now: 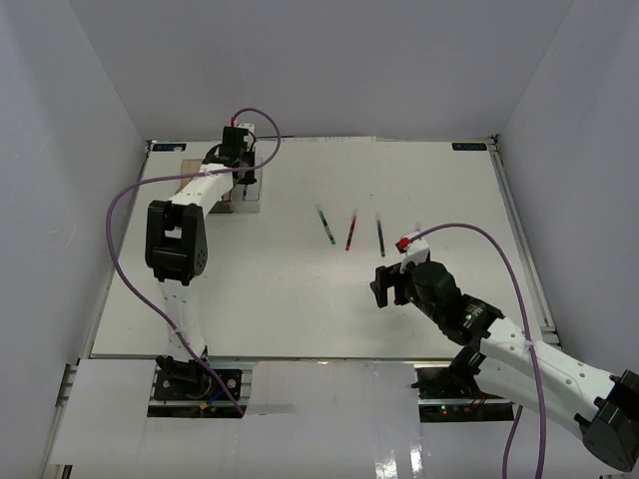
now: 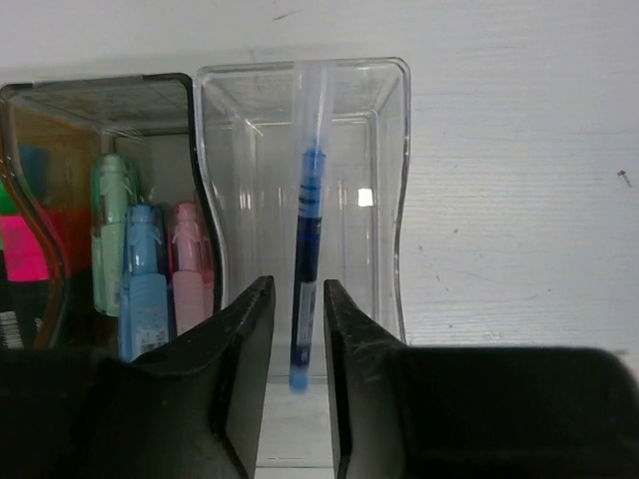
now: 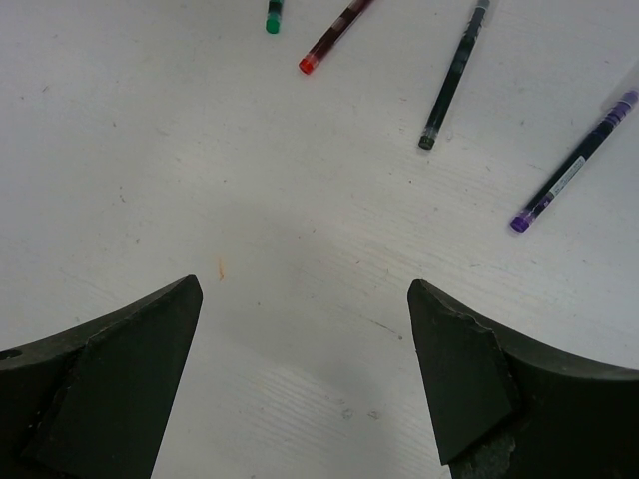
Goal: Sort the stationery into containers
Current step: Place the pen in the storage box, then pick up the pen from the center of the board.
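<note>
Table (image 1: 300,309): white and slick, so loose pens will roll if nudged.

Bin row (image 1: 246,192): upper left of the top view, under the left arm (image 1: 200,190). Looks like light plastic. A finger snagging a wall on the way out could drag or tip the lot.

Right gripper (image 3: 305,289): spread wide and holding nothing, over bare table in the lower frame. Four pens lie close together ahead of it, so wide jaws coming down on one may knock its neighbour.

Left gripper (image 2: 298,299): jaws narrowly parted with a sliver of gap either side of the blue pen (image 2: 308,230). I read that as let go, not pinched.

The blue pen is in the clear bin (image 2: 384,200), mid-frame, leaning on the far wall with its tail between the fingers. It's longer than the bin, so it could tip over the near rim or get flicked out if the lift is off-axis.

Views:
- Only the left wrist shows what's in the bins. The grey bin (image 2: 110,100) holds the pastel pieces (image 2: 145,289), and the amber bin (image 2: 40,150) at the left edge holds the highlighters (image 2: 20,249).
- The top view shows three pens clearly.
- The right wrist adds the purple pen (image 3: 574,165), right edge, and separates the green-tipped pen (image 3: 275,18), red pen (image 3: 329,38) and dark pen (image 3: 454,80).
</note>
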`<state>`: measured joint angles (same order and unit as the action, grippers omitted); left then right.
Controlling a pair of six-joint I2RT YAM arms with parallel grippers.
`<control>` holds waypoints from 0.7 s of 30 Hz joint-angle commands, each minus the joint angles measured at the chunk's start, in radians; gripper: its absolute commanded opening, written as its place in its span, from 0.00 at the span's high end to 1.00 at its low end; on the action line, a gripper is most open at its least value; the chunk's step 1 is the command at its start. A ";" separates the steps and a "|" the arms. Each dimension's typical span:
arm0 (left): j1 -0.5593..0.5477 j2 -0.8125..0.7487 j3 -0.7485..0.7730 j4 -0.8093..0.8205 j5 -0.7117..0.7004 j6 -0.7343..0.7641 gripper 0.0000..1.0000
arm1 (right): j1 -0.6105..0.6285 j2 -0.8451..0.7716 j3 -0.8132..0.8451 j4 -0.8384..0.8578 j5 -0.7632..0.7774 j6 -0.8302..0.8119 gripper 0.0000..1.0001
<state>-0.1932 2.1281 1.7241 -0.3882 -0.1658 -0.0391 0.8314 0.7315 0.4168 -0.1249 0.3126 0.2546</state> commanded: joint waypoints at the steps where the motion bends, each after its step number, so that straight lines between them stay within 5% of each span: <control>1: 0.000 -0.068 -0.021 0.003 0.040 -0.018 0.61 | -0.003 -0.003 0.007 0.019 0.013 0.000 0.10; 11: -0.041 -0.220 -0.156 -0.005 0.054 -0.266 0.39 | -0.003 -0.018 0.005 0.019 0.011 0.003 0.10; 21: -0.380 -0.277 -0.262 0.005 -0.138 -0.599 0.24 | -0.003 -0.024 0.000 0.021 0.005 0.011 0.10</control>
<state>-0.4938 1.8664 1.4788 -0.3893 -0.2203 -0.5064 0.8314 0.7258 0.4164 -0.1249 0.3119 0.2554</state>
